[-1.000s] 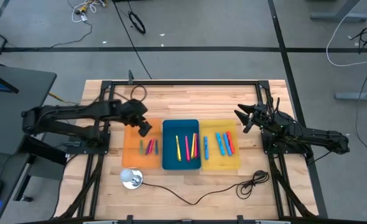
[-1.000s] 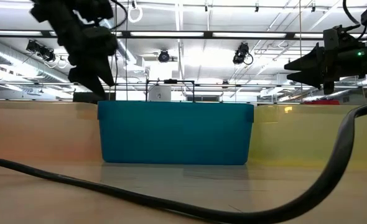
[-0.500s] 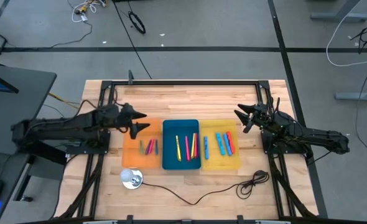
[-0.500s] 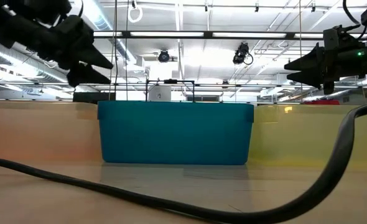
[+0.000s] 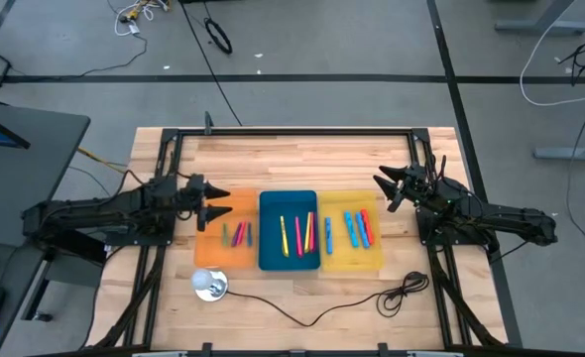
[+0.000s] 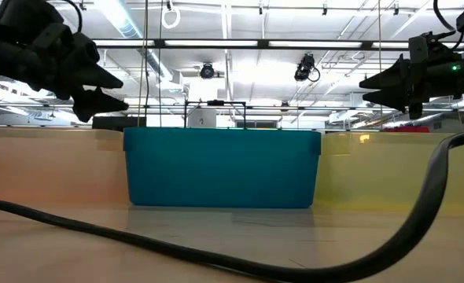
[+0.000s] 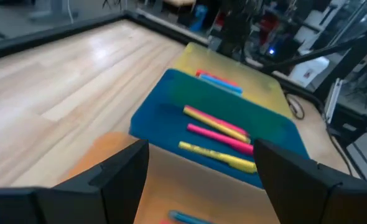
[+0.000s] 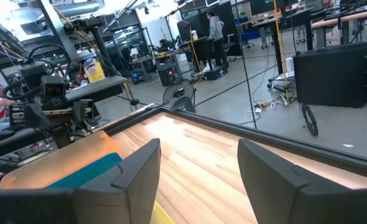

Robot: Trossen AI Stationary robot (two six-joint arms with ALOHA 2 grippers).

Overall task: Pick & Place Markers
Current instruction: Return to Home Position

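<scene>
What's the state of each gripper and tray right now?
left gripper: open, empty, raised over the orange tray's corner
right gripper: open, empty, raised by the yellow tray's corner
orange tray: holds several markers
blue tray: holds several markers
yellow tray: holds several markers

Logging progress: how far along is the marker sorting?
Done: markers lie in the orange tray, blue tray and yellow tray; none visible outside them. In hand: nothing; left claw by the orange tray and right claw by the yellow tray are open. Remaining: probably parking.
</scene>
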